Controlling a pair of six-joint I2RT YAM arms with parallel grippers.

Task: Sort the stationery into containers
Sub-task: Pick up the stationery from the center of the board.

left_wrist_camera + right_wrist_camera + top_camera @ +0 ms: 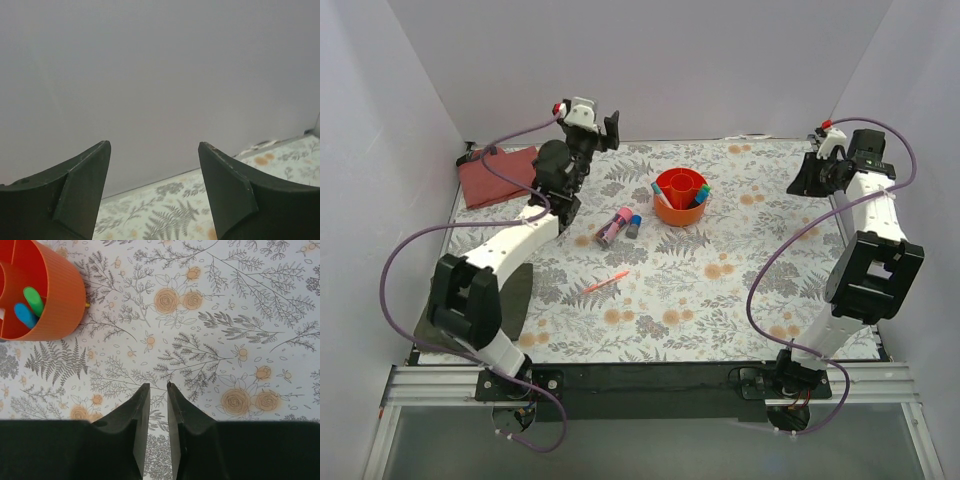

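Observation:
The orange cup (680,197) with a red divided inside stands at the back middle of the table and holds several pens. It also shows in the right wrist view (50,290), with a green cap (34,299) and a blue cap (24,315) in it. A pink tube (613,227) and a blue-capped black highlighter (634,225) lie left of the cup. A thin orange-red pen (605,283) lies nearer the front. My left gripper (600,132) (154,144) is open, empty and raised, pointing at the back wall. My right gripper (810,175) (158,385) is slightly open and empty over bare cloth, right of the cup.
A dark red cloth (495,175) lies at the back left corner. A dark olive cloth (516,292) lies under the left arm. The table has a floral cover (720,290). White walls close in the back and both sides.

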